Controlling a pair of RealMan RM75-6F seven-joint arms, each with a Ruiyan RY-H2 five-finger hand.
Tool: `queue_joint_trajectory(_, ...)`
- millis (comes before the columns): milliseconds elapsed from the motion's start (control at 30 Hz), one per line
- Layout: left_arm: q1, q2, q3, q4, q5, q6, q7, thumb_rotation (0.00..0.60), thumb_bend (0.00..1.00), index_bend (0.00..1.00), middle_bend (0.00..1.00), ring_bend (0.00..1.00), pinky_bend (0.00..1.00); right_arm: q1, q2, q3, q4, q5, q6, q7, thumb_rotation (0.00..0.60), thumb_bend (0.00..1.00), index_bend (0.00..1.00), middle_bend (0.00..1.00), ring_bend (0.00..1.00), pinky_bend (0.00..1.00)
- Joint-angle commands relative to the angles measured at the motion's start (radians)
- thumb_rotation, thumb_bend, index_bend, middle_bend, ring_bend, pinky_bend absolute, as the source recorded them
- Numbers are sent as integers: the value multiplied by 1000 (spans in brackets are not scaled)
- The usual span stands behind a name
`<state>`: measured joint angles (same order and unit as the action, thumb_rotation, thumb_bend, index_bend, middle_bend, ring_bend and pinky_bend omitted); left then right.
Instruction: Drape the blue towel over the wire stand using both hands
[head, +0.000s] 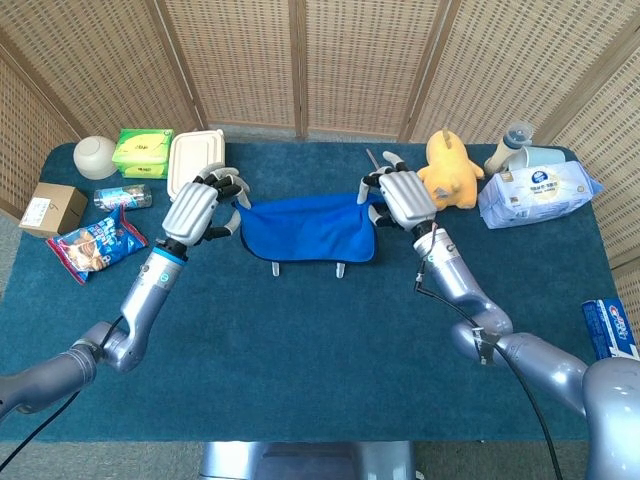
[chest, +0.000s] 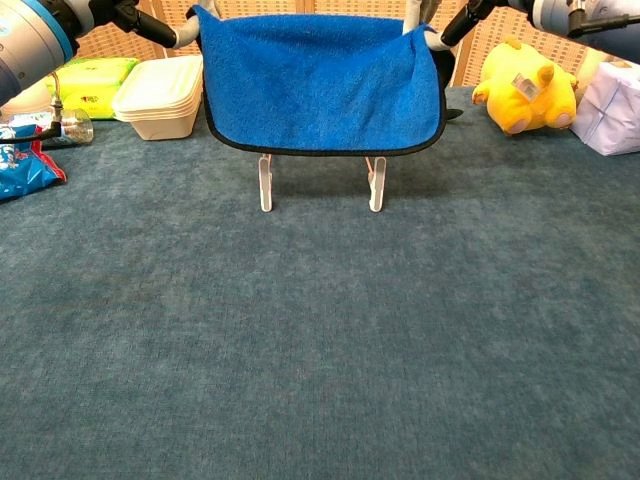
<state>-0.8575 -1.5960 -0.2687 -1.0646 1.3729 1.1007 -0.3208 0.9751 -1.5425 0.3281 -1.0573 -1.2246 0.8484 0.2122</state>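
Blue towel (head: 308, 229) hangs over wire stand (chest: 320, 183); my left hand (head: 196, 207) pinches 9 o'clock corner, right hand (head: 402, 197) 3 o'clock corner.

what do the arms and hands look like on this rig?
Both arms are glossy silver-grey with rounded joints. Left hand and right hand have ridged silver-white backs and black fingers with pale tips. A blue band rings the left wrist only. A thin black cable runs along each arm, looping loose off the right forearm.
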Motion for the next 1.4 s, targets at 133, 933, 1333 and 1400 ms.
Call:
queue_joint_trajectory(133, 7, 10, 6, -4, 0, -4, 6, 600, 599, 699, 318, 150, 106, 5, -6, 1, 7, 5, -4, -19, 600, 408, 769, 451, 256, 65)
queue_joint_trajectory(933, 25, 44, 31, -26, -9, -47, 33, 600, 581, 424, 160, 3, 36, 16, -14, -15, 28, 1, -18, -92, 600, 354, 659, 389, 161, 22)
queue_joint_trajectory(1333, 24, 67, 35, -50, -17, -72, 71, 600, 546, 329, 88, 0, 1, 16, 7, -41, 37, -18, -37, -129, 600, 307, 545, 329, 99, 0)
queue_joint_trajectory(1400, 24, 75, 35, -59, -20, -78, 80, 600, 524, 290, 70, 0, 0, 16, 16, -48, 35, -23, -45, -140, 600, 289, 510, 307, 80, 0)
